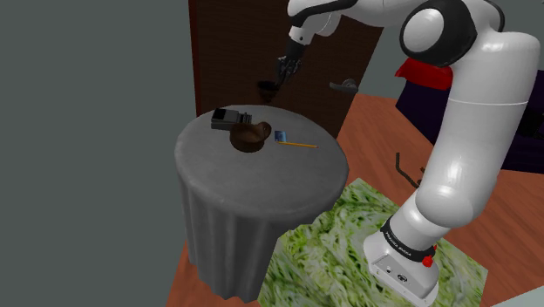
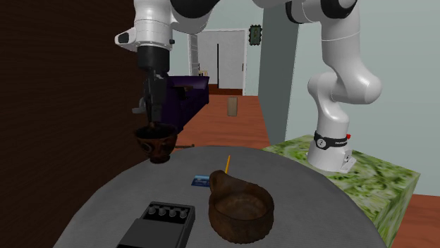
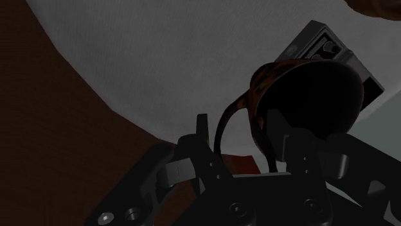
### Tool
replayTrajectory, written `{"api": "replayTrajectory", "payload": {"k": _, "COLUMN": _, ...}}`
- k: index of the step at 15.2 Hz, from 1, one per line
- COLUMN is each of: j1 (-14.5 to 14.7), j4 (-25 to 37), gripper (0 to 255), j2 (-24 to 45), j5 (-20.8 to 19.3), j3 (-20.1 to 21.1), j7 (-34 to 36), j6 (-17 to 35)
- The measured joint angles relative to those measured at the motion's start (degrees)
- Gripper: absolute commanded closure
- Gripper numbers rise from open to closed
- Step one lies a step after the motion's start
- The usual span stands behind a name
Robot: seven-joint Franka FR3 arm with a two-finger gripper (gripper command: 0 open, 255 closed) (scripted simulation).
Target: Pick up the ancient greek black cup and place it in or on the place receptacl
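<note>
**Round grey table (image 1: 296,166): black cup is up in the claw**

Behind the table stands a dark brown door (image 1: 235,44) beside a grey wall. The floor is red-brown wood, and the stand sits on a green patterned block (image 1: 331,235). The white arm (image 1: 471,131) reaches over the table to its far edge.

Near the middle of the cloth rests a brown bowl (image 2: 240,211), prob. the receptacle. Just beside it lies a black box w/ knobs (image 2: 159,222). On the bowl's other side are a pencil (image 2: 227,163) and a small blue card (image 2: 200,181).

The cup (image 2: 155,143) hangs upright under the gripper (image 2: 155,125). It is off the cloth, above the table's far edge, well apart from the bowl. The claw is clenched on the cup's loop handle. In the wrist view the cup's dark inside and one thin loop handle (image 3: 225,128) sit close against the fingers (image 3: 202,138).

Handling, as a judgement: the cup looks like painted pottery, so stiff, rather light and fragile. Its surface is prob. smooth and a bit slippery. The loop handles seem the weakest part and are no place to take hold. The rim wall, not a handle as now, is the better place. The contact now is small, so the cup may swing or slip w/ a quick move. It should go down into the bowl slowly, w/o a knock.
</note>
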Motion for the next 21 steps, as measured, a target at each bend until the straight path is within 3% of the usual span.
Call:
{"api": "replayTrajectory", "payload": {"k": 11, "j1": -0.28, "j4": 7.26, "gripper": 255, "j2": -0.59, "j5": -0.78, "j3": -0.26, "j7": 1.69, "j6": -7.68}}
{"api": "replayTrajectory", "payload": {"k": 21, "j1": 7.24, "j4": -9.24, "gripper": 255, "j2": -14.47, "j5": -4.82, "j3": 2.78, "j7": 11.73, "j6": -2.89}}
